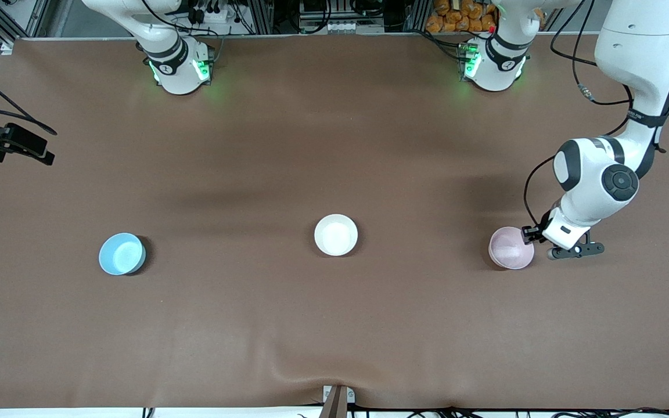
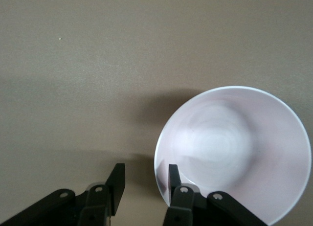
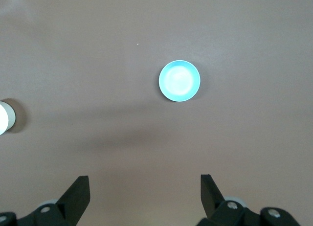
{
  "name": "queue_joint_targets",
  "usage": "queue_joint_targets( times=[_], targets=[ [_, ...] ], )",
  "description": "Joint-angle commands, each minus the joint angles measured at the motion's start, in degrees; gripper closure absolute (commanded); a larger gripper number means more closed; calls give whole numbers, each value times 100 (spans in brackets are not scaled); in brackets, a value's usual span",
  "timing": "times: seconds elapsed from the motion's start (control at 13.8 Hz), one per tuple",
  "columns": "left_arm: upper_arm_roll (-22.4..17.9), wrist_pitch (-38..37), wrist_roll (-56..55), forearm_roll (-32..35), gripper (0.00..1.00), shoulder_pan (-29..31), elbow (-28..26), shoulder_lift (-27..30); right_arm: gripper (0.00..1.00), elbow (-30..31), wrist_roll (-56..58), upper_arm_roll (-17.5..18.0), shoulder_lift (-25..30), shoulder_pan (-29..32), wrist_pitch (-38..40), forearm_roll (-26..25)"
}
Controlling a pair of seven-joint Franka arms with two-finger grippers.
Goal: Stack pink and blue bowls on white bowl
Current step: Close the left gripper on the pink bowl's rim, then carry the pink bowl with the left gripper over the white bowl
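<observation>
Left wrist view — rim grip forming

My left gripper [image 2: 145, 179] straddles the pink bowl [image 2: 234, 152] rim, jaws not yet clamped; my right gripper [image 3: 145, 194] waits open.

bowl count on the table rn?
3, none stacked. Blue bowl toward the right arm's end, white bowl mid-table, pink bowl toward the left arm's end, its rim between the left gripper fingers. None appears hidden.

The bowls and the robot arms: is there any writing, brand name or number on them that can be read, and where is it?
Pink bowl, white bowl, blue bowl: plain, no text or marks.
Left arm: a dark band with small white lettering, too small to read.
Arm bases: small dark marks on the collars, too small to read.
Left claw and right claw: no lettering visible.
</observation>
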State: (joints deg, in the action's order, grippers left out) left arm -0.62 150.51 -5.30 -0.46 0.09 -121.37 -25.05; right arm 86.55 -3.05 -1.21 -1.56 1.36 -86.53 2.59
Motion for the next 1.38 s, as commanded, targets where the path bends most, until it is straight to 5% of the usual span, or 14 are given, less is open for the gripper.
queue_joint_targets(
  times=[0.0,0.15,0.65,1.31],
  targets=[
    [44,110,125,-86,77,44,78,-97,0,-7,-29,15,33,5,22,66],
    [44,110,90,-86,100,18,78,-96,0,-16,-37,15,33,5,5,75],
    [122,-21,99,-78,100,-299,105,245,0,-16,-46,15,24,14,14,75],
    [1370,-1032,-804,-447,100,-281,368,1046,0,-16,-46,15,24,14,-4,75]
  ],
)
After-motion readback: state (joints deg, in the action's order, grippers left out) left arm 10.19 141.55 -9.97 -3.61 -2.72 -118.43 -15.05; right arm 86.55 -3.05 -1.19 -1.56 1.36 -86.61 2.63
